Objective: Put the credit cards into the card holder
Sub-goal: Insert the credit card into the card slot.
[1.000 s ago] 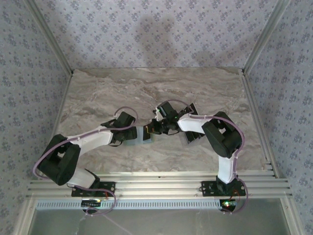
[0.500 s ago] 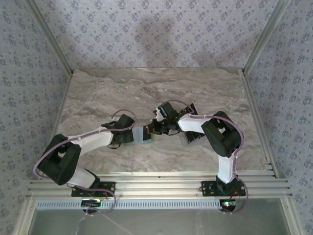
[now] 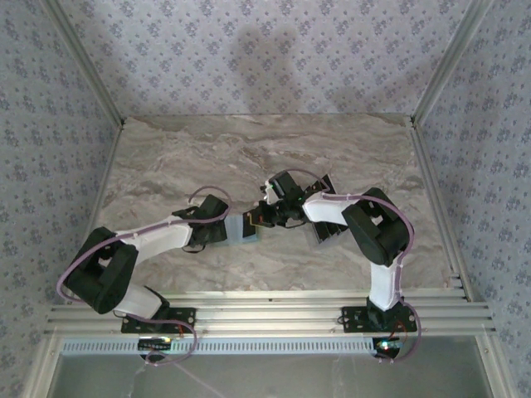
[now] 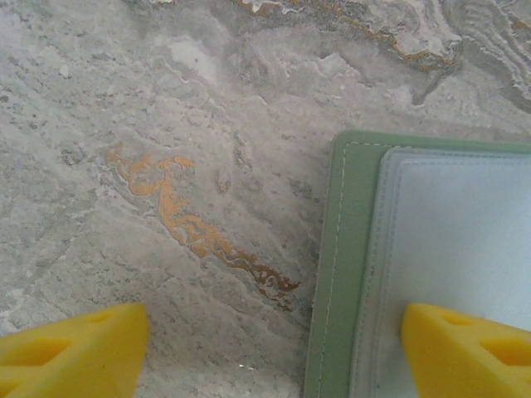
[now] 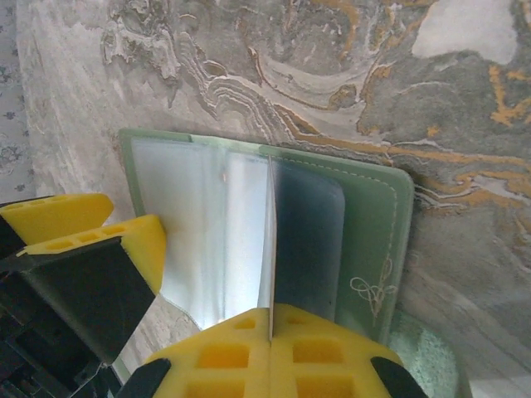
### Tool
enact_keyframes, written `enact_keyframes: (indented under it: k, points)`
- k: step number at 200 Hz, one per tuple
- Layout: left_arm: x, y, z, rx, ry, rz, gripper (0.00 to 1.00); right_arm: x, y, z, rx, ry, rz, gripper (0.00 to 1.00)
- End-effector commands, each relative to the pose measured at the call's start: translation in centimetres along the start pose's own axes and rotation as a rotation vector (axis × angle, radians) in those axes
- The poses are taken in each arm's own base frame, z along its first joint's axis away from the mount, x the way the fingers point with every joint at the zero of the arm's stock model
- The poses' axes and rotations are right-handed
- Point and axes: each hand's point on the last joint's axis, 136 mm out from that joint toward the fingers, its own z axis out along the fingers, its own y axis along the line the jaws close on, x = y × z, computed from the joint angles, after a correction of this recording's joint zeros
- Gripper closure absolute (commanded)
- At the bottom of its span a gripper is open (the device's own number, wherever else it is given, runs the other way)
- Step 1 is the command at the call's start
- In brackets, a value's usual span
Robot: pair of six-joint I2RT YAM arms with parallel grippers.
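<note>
Credit cards (image 3: 326, 235) lie as black rectangles on the marble surface (image 3: 249, 149), right of the middle, just beside and partly under the right arm. The card holder (image 5: 373, 215) lies open and flat a little to their left, near the centre of the surface between the 2 wrists; its outside is sage-green and its pale grey inner face is turned up.

Right fingers (image 5: 224, 356) are clenched together on 1 card (image 5: 271, 240); in the right wrist view it shows edge-on as a thin pale line standing upright over the holder's inner face, roughly along its middle. Whether the card's far end has entered a pocket I cannot tell. A dark panel with rounded corners sits just right of that line; whether it is a pocket or the card's face is unclear.

Left fingers (image 4: 465, 348) are spread wide and grasp nothing. They straddle the holder's left edge, 1 finger over bare marble and the other over the grey inner face; contact with that face cannot be judged. In the right wrist view 1 of them shows at the holder's left edge.

A pale stitched seam runs along the green border; a curled emblem is pressed into the green corner nearest the right fingers.
</note>
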Motion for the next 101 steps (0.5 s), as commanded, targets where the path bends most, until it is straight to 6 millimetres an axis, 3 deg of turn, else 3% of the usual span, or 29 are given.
enact_keyframes:
  k: [1,101]
  points:
    - [1.7,2.2,0.6,-0.086,0.042,0.028,0.20,-0.8,1.4,-0.2,-0.043,-0.007,-0.050,1.00]
    - [1.9,2.3,0.7,-0.089,0.045,0.032,0.20,-0.6,2.1,1.6,-0.109,0.011,-0.024,1.00]
